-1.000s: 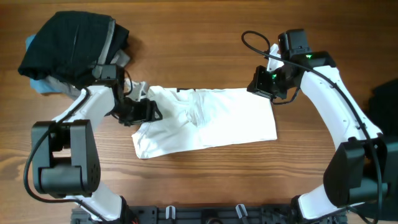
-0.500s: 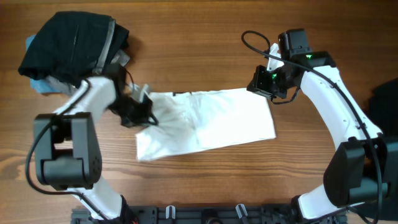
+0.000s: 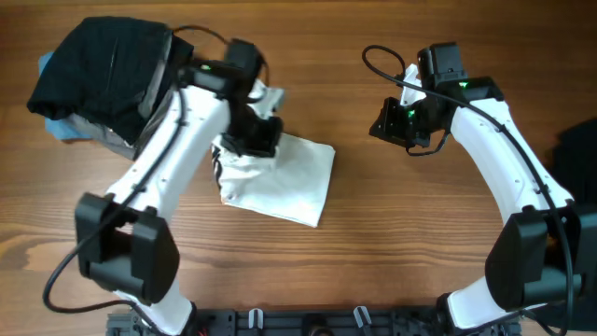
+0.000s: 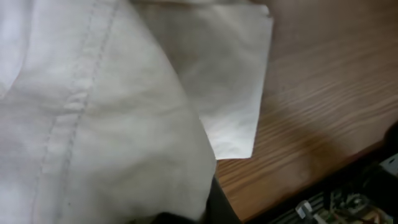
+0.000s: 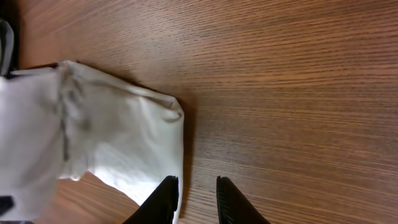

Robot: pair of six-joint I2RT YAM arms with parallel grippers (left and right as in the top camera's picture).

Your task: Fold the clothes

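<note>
— Across the left and the top?
— White cloth (image 4: 137,124), hanging very close to the lens, with a stitched seam (image 4: 71,106) slanting down through it.
— And behind that?
— A flatter lower layer (image 4: 230,81) of the same white, lying on the wooden table (image 4: 323,93) and ending in a sharp corner just below the middle.
— Along the bottom edge?
— A dark finger (image 4: 219,202) poking out from under the near fold. Blurred black hardware (image 4: 360,193) in the lower right corner, past the table's edge.
</note>
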